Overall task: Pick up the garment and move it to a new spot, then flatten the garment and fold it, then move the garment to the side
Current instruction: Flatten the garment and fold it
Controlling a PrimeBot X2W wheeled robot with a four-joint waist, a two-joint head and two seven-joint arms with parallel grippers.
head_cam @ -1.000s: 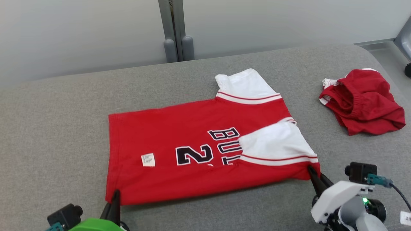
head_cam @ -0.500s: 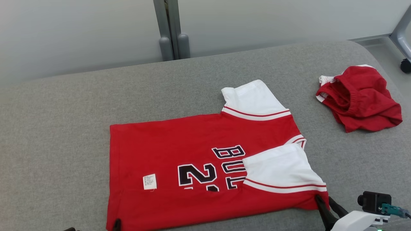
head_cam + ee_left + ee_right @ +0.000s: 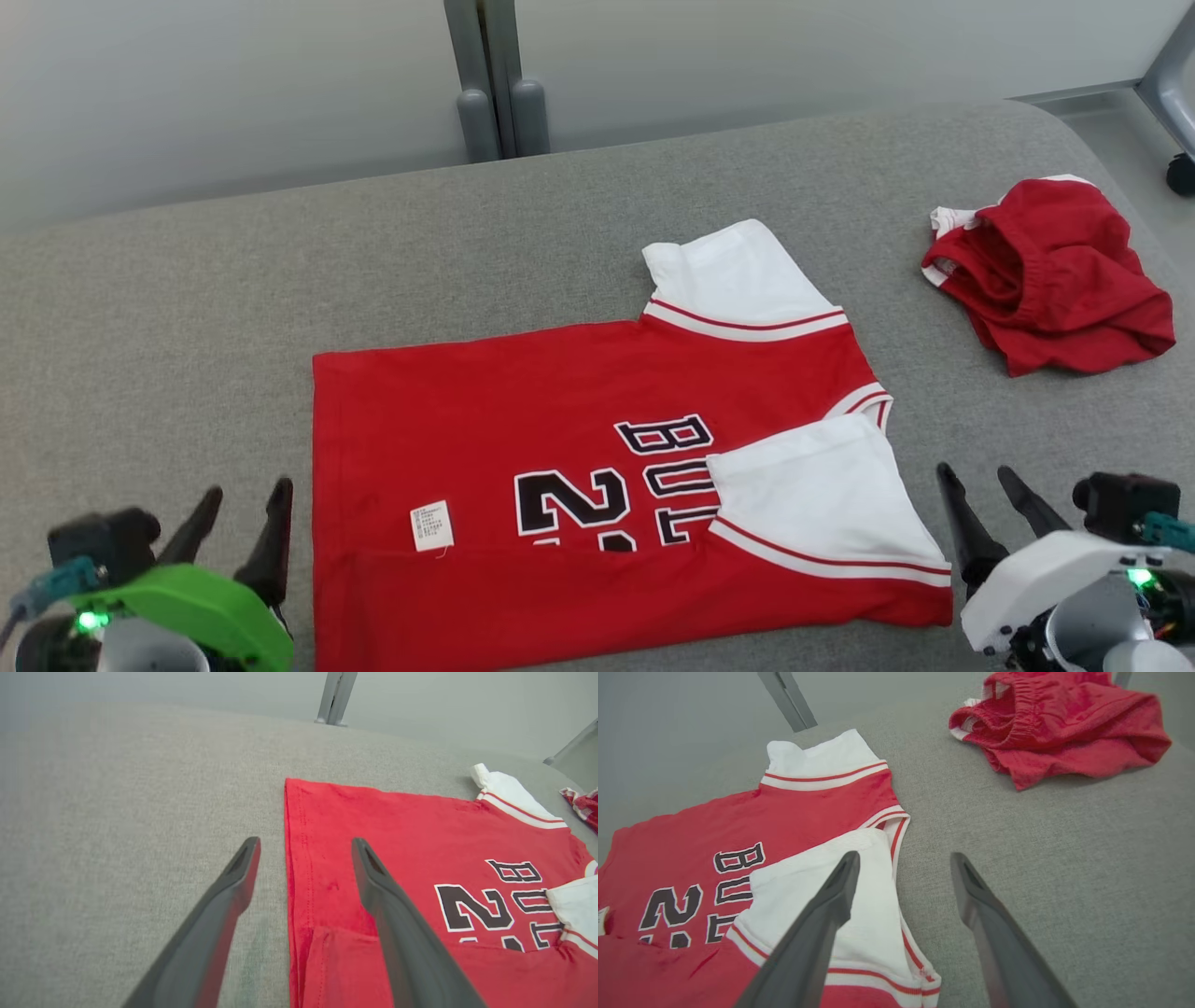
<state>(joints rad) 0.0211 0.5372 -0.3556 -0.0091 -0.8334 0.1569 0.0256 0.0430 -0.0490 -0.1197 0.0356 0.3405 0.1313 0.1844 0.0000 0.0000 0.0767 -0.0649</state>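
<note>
The grey padded table [image 3: 187, 308] spreads wide before me, with a grey post [image 3: 490, 84] standing behind its far edge. The jersey [image 3: 523, 401] lies flat near the middle of the table, closer to my edge, its hem toward my left and its neck toward my right. Its near strip is folded up over the body, covering the lower part of the black number. The red shorts [image 3: 1055, 280] sit in a crumpled heap at the far right, well apart from the jersey. My left gripper [image 3: 247, 492] hangs just beside the jersey's near left corner with its fingers spread and nothing between them; in my left wrist view one finger is over bare table and the other over the red cloth by the hem. My right gripper [image 3: 976, 471] hangs just beside the near right corner, also spread and holding nothing; in my right wrist view one finger is over the near sleeve and the other over the table. The far sleeve [image 3: 733, 271] sticks out white beyond the body. The near sleeve [image 3: 822, 495] is folded in over the chest, hiding part of the lettering [image 3: 667, 457]. A small white label [image 3: 431, 527] lies on the red cloth near the fold.
</note>
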